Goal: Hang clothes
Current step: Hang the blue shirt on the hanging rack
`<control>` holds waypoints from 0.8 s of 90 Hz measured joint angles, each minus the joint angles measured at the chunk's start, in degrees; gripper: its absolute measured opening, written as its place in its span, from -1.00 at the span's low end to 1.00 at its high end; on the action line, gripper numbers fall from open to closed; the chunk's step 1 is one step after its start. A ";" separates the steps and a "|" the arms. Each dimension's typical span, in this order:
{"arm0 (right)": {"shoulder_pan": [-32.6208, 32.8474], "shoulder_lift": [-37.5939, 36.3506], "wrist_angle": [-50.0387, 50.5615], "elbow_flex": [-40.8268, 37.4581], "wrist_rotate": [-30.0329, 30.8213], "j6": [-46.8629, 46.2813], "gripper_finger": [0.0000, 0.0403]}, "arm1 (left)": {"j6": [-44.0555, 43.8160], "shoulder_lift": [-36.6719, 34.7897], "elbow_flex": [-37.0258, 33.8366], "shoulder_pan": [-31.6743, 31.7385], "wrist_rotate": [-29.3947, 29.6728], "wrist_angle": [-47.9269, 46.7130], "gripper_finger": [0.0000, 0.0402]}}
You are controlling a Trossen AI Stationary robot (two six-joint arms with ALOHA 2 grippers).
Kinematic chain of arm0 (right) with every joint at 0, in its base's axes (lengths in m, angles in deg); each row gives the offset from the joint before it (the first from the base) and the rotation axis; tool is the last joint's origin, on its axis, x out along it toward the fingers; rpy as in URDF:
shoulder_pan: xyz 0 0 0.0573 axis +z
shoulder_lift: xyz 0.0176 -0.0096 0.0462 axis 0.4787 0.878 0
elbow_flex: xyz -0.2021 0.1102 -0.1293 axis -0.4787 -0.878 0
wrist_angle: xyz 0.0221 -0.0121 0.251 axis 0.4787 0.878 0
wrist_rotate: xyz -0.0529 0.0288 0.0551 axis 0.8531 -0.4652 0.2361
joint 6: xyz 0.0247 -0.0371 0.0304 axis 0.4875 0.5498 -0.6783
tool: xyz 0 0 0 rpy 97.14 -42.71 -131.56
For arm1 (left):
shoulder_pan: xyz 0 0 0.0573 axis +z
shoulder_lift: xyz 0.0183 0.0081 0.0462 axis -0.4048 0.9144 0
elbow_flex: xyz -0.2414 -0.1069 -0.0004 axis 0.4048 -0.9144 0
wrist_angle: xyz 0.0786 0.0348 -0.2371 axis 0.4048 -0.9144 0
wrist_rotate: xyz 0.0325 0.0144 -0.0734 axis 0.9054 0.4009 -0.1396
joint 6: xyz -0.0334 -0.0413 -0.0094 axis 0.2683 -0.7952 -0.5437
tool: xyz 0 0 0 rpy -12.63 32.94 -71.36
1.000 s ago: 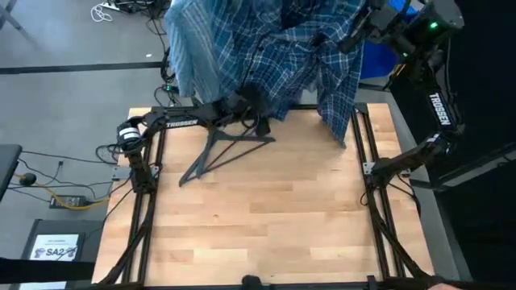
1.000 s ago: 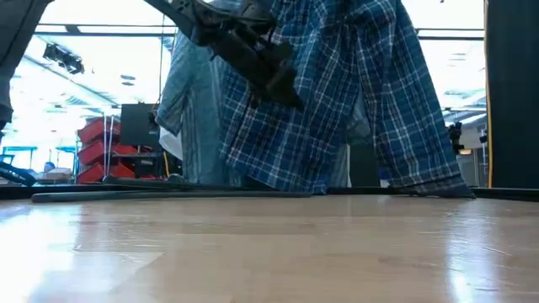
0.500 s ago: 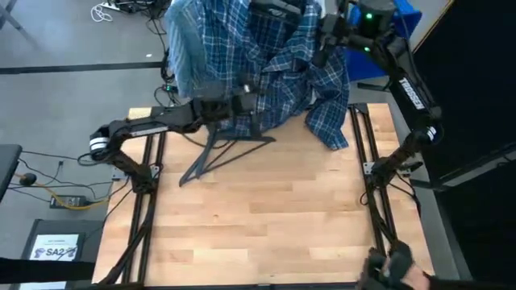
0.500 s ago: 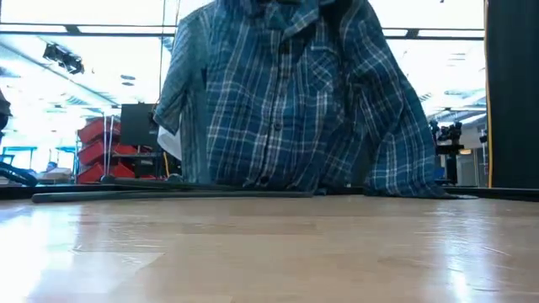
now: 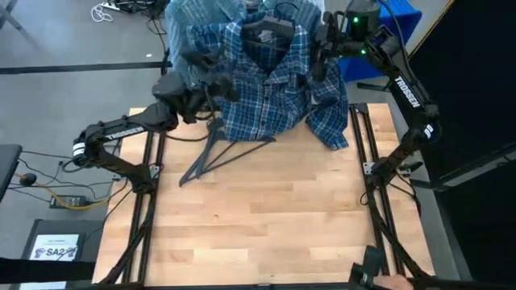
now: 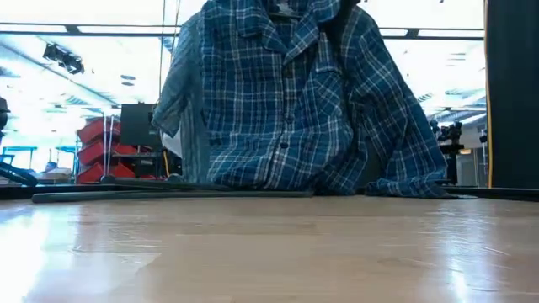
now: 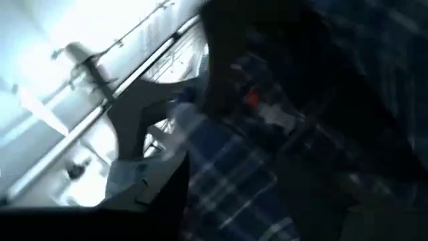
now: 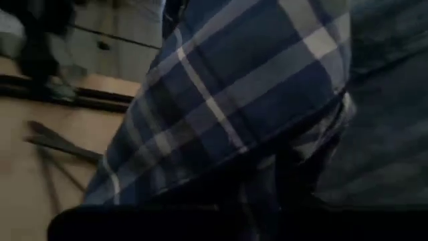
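Note:
The dark blue plaid shirt [image 5: 270, 89] hangs at the table's far edge with its front toward the table and its collar [image 6: 286, 25] up. Its hem [image 6: 278, 181] and one sleeve [image 5: 330, 121] rest on the tabletop. A dark hanger top [image 5: 270, 28] shows at the collar. My right gripper [image 5: 322, 44] is at the shirt's left shoulder. My left gripper [image 5: 205, 80] hovers blurred beside the shirt's right sleeve. A light blue-grey shirt [image 5: 181, 20] hangs behind. My right gripper is on the plaid shirt's left shoulder [image 5: 314, 48], coming level from the table's right side. Plaid cloth [image 8: 221, 100] drapes over the fingers and hides the place of contact. The shirt hangs below it, its sleeve slack down to the table.
A dark grey hanger [image 5: 222, 153] lies flat on the wooden table [image 5: 266, 225] near the far left. Black frame rails [image 5: 145, 209] run along both side edges. Red bins [image 6: 105, 151] stand in the room beyond.
My right gripper has gone toward the table's left with the shirt's shoulder. The shirt has turned about and spread out, its front and collar now facing the table. My left gripper has drawn back from in front of the shirt toward the table's left and risen.

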 joint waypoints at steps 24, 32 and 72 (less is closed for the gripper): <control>0.02 0.00 4.20 0.00 -3.99 -5.93 -1.00 | 5.97 1.59 -0.07 0.00 8.69 -0.67 0.01; 0.02 0.00 4.00 0.00 -3.88 -8.00 -1.00 | 7.17 2.14 -0.23 -1.29 8.67 -3.59 0.01; 1.05 -0.37 8.85 0.00 -8.53 -10.95 -1.00 | 17.42 3.46 -0.25 -3.33 20.44 -7.15 0.01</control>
